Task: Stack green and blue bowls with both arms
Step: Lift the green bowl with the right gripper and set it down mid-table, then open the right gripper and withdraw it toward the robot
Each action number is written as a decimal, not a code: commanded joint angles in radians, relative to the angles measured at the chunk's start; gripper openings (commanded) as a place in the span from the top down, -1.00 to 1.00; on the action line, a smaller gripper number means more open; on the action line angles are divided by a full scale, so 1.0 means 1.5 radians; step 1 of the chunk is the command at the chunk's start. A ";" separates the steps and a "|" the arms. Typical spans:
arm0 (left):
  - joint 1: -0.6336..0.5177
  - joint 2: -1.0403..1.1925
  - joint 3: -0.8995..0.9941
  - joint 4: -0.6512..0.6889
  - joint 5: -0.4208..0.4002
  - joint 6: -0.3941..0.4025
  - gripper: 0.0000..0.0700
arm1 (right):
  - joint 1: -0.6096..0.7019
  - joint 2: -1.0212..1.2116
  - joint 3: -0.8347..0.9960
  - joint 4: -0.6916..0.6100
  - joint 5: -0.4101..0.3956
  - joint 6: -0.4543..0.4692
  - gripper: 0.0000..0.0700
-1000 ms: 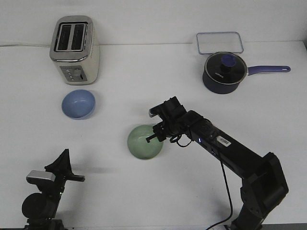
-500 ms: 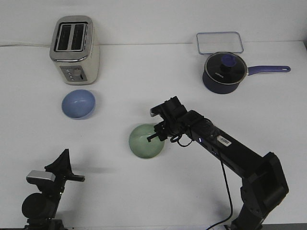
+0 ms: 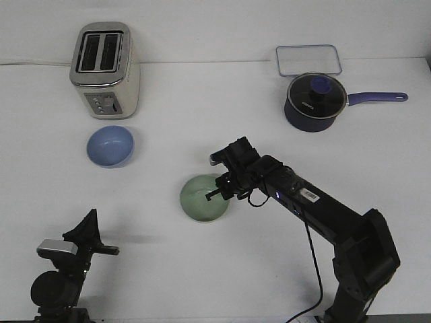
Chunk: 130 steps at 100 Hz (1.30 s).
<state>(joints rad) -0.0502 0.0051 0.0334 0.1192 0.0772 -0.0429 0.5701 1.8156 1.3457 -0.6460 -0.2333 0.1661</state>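
We see the pale sage green round matte bowl (image 3: pixel 204 198) near the centre of the frame, on the white surface (image 3: pixel 202 114), with the right arm's end effector (image 3: pixel 217 190) at its right rim. Over the last second this bowl has crept slightly rightward and back again, and the right arm's elbow has shifted a little; the bowl has not visibly risen. We read that as the right arm setting the bowl down, about to let go of it. Its fingers look closed on the rim, one apparently inside the bowl, but the view is too small for us to be sure, so we cannot tell.

The light periwinkle blue round matte bowl (image 3: pixel 110 145) sits unmoved at the left of the frame, just below the cream and chrome two-slot toaster (image 3: pixel 105 68), well apart from the green one. The left arm's end effector (image 3: pixel 84 235) rests at the lower left, unchanged, its fingers standing apart and holding nothing.

In our judgement the stacking is at an early stage: both bowls are separate, and the blue one is untouched.
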 commanded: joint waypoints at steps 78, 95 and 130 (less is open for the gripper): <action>0.000 -0.001 -0.013 0.008 -0.002 -0.001 0.97 | -0.061 -0.174 0.007 -0.001 0.044 0.000 -0.88; 0.000 -0.001 -0.013 0.008 -0.002 -0.001 0.97 | -0.149 -0.279 0.007 -0.025 0.076 -0.037 -0.88; 0.000 -0.001 -0.013 0.008 -0.002 -0.001 0.97 | -0.333 -0.427 -0.010 -0.082 0.121 -0.119 -0.88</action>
<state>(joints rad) -0.0502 0.0051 0.0334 0.1192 0.0772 -0.0429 0.0875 1.1915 1.3373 -0.7811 -0.0509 0.0200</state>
